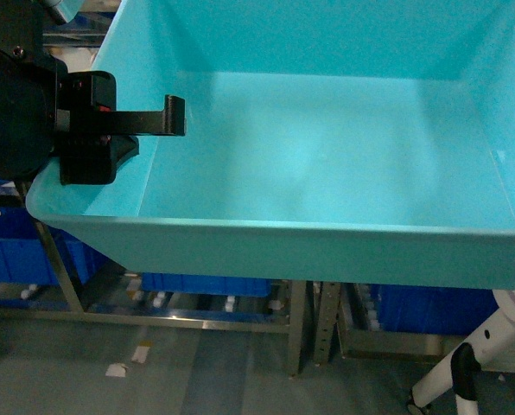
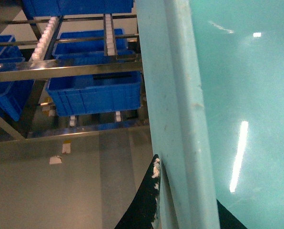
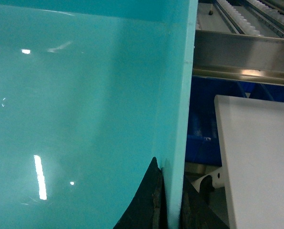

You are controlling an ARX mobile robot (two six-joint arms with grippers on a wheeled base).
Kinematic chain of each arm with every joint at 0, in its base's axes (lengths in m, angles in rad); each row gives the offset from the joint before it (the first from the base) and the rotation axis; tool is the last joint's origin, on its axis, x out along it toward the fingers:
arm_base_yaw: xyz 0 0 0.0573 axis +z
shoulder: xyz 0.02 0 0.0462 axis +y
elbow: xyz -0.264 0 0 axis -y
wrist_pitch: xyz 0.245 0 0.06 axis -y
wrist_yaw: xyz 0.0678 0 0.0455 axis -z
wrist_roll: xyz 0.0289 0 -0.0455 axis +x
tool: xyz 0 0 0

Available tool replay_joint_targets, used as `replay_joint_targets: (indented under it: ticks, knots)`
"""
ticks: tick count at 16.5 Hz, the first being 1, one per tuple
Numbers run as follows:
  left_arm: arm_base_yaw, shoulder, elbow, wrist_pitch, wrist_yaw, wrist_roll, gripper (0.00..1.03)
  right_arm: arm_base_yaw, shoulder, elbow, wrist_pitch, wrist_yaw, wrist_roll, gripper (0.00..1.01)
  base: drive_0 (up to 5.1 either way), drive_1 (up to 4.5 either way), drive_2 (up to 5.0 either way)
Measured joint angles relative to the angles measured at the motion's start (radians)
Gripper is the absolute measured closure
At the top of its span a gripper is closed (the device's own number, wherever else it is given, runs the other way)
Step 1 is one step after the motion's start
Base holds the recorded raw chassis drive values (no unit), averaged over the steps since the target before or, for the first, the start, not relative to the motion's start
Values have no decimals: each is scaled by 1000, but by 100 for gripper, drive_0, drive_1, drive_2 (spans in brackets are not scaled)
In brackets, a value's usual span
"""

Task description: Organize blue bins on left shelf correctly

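The blue bin point(image 1: 327, 147), a light turquoise tub, is held up in the air and fills most of the head view, its empty inside facing the camera. My left gripper point(image 1: 149, 130) is shut on the bin's left wall point(image 2: 180, 119), one finger point(image 1: 173, 116) inside and the other outside under the rim. In the left wrist view the left gripper point(image 2: 187, 210) straddles that wall. My right gripper point(image 3: 173, 205) is shut on the bin's right wall point(image 3: 177, 95); it is out of the head view. The left shelf point(image 2: 65, 71), a steel roller rack, stands behind and below the bin.
Dark-blue ribbed crates point(image 2: 94, 95) sit in the rack's lower lanes, and more crates point(image 1: 15, 251) show under the bin. A white tabletop point(image 3: 256, 162) lies close on the right. A white stand leg point(image 1: 491, 346) is at lower right. Paper scraps point(image 1: 117, 370) lie on the floor.
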Motion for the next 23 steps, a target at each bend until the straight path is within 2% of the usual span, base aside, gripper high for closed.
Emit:
replay_joint_targets:
  ticks: [17, 23]
  knots:
    - [0, 0, 0, 1, 0, 0, 97, 0, 0, 0, 0, 0, 0, 99, -494, 247, 247]
    - [4, 0, 0, 1, 1, 1, 97, 2, 0, 0, 1, -1, 0, 99, 0, 0, 0]
